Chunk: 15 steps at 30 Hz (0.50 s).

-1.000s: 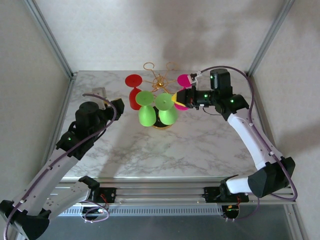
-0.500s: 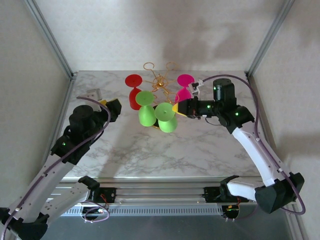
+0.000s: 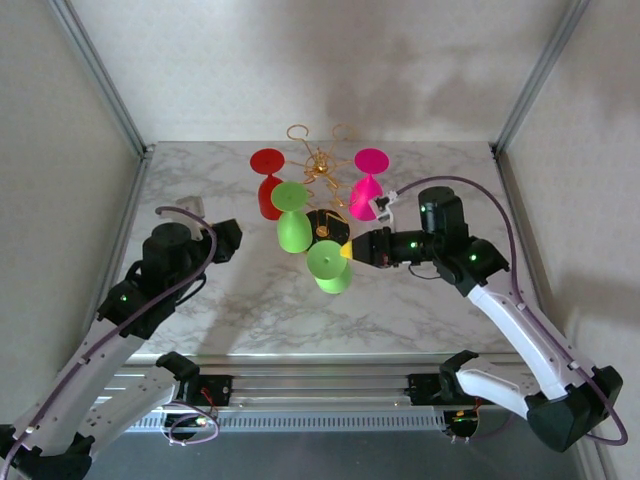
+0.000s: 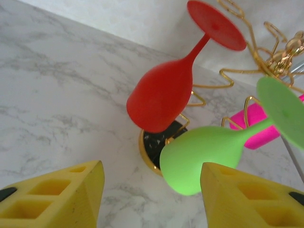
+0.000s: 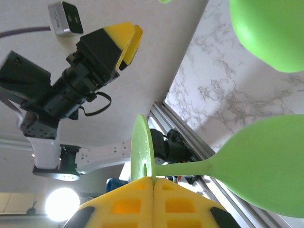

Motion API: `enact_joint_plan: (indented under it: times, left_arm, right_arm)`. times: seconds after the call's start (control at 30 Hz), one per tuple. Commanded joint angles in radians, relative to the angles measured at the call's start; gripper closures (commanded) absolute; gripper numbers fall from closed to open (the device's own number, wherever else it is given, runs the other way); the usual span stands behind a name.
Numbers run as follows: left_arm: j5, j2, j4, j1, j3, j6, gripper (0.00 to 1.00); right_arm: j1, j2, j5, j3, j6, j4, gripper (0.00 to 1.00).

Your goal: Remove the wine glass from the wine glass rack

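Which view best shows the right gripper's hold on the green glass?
Right wrist: the right gripper pinches the green wine glass by the edge of its foot. Top external shows it whole, off the rack. Left wrist frames the red glass.

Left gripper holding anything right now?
No, the left gripper's yellow fingers stand wide apart with nothing clamped between them, short of the red glass.
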Motion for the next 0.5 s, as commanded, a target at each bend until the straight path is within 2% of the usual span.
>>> enact_joint_plan:
  times: [0.0,0.3,0.47]
  left_arm:
    - [0.034,-0.024,-0.085,-0.011,-0.020,-0.045,0.45]
    - [0.115,-0.071,-0.198,-0.018,-0.024,-0.121,0.47]
    - [0.157,-0.105,-0.258,-0.027,-0.037,-0.175,0.49]
  right_arm:
    - [0.028,-0.030,0.049,-0.051,-0.049,0.002,1.00]
    - [0.067,-0.066,0.110,-0.136,-0.079,0.061,1.00]
    - [0.110,-0.073,0.183,-0.127,-0.159,0.037,1.00]
